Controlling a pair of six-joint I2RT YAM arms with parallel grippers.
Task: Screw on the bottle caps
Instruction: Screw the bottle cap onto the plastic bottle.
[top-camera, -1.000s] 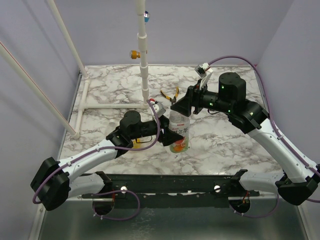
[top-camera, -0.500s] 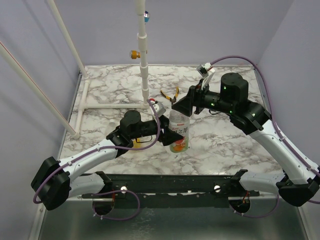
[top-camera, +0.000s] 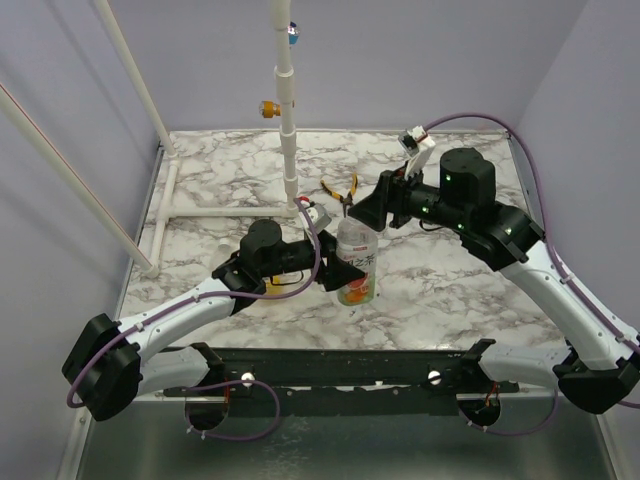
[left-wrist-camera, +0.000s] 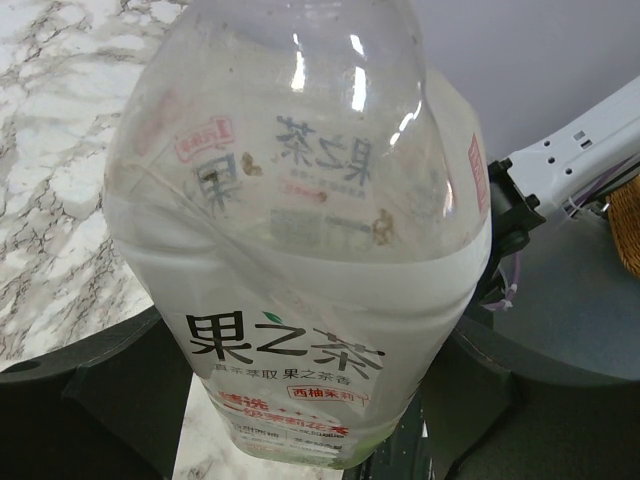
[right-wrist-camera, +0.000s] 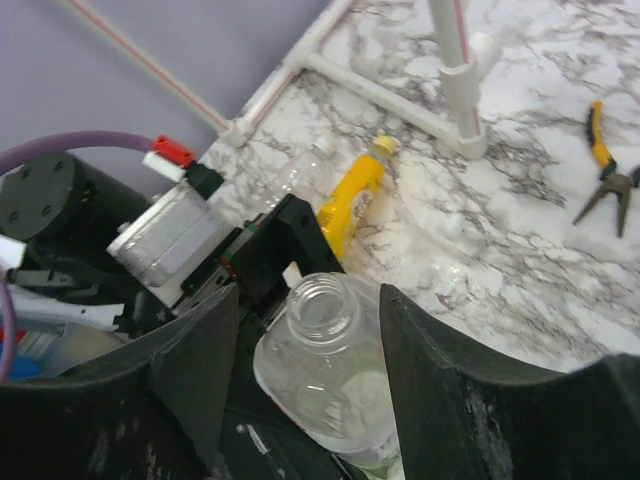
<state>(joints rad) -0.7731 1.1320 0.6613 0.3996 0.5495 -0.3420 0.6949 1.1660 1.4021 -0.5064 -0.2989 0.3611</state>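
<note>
L gripper (top-camera: 342, 276) is clamped on the clear bottle (top-camera: 357, 262) at centre frame in the top view — bottle roughly upright, label toward the left wrist cam. R gripper (right-wrist-camera: 310, 295) sits over its uncapped neck, jaws apart w/ a gap each side, nothing held. Yellow bottle (right-wrist-camera: 348, 203) lies on the table (right-wrist-camera: 520, 260), upper centre of the right wrist view — yellow cap (right-wrist-camera: 383, 146) on it.

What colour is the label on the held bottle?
Mainly white label with black lettering; left wrist view.
</note>
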